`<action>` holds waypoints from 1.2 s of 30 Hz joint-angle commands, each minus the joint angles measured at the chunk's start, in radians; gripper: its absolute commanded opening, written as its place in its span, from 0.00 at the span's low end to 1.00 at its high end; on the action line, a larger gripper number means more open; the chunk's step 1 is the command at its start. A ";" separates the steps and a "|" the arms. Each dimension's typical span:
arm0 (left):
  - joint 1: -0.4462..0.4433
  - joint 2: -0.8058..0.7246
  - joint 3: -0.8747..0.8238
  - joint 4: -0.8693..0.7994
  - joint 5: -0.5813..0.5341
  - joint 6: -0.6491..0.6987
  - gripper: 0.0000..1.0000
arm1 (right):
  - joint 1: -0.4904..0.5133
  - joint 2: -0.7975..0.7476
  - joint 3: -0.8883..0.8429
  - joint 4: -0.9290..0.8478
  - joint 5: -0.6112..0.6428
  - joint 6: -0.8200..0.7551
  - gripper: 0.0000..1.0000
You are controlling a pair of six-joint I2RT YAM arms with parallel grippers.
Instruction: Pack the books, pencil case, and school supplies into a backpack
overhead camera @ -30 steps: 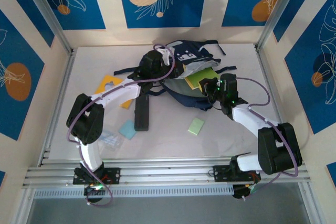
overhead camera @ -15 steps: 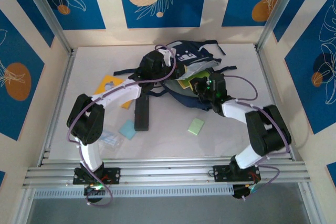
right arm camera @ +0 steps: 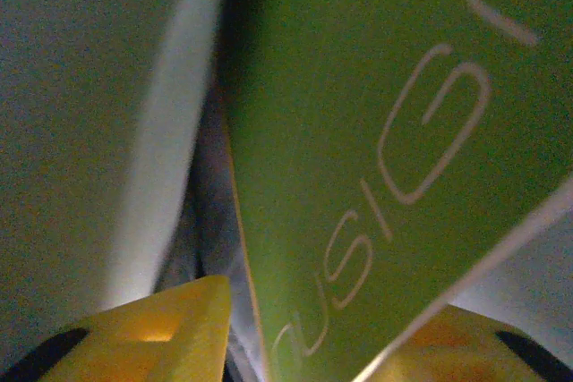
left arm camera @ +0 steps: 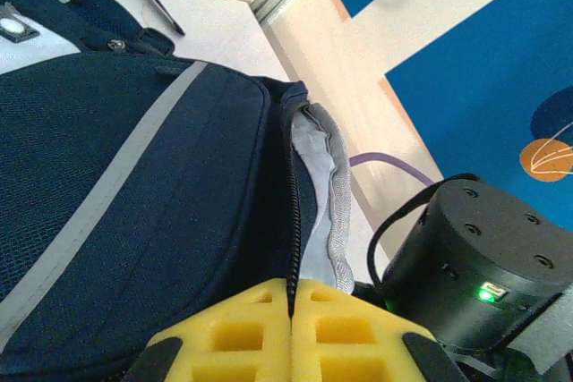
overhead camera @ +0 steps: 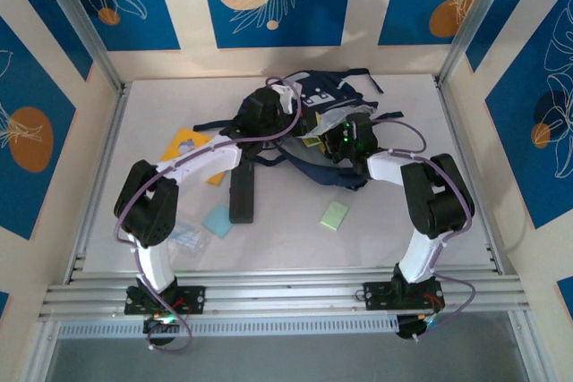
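The navy backpack lies at the table's middle back, mouth facing the right arm. My left gripper is shut on its zipper edge, holding the opening up; in the left wrist view the yellow pads meet on the zipper. My right gripper is inside the mouth, jaws apart. The lime-green book slants between them, against the right finger. A sliver of this book shows from above. The orange-yellow book, black pencil case, light blue pad, pale green pad and clear plastic piece lie on the table.
Dark straps trail left of the backpack under my left arm. The right arm's black wrist sits close beside the opening. Metal frame posts and patterned walls enclose the white table.
My right gripper has moved left and up into the backpack's mouth with the green book, which has slid almost out of sight from above. The left arm has stayed put.
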 commanded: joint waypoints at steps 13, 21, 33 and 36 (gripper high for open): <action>0.004 -0.021 -0.014 0.031 -0.042 0.037 0.00 | -0.140 -0.448 -0.056 -0.647 -0.025 -0.386 0.64; -0.015 -0.028 -0.106 0.038 0.008 0.011 0.22 | -0.148 -0.743 -0.022 -0.880 0.063 -0.601 0.67; 0.033 -0.352 -0.380 -0.245 -0.360 0.090 0.90 | 0.058 -0.572 0.123 -0.736 0.016 -0.693 0.68; 0.099 -0.413 -0.442 -0.315 -0.417 0.069 0.96 | 0.124 -0.471 0.190 -0.689 0.007 -0.710 0.68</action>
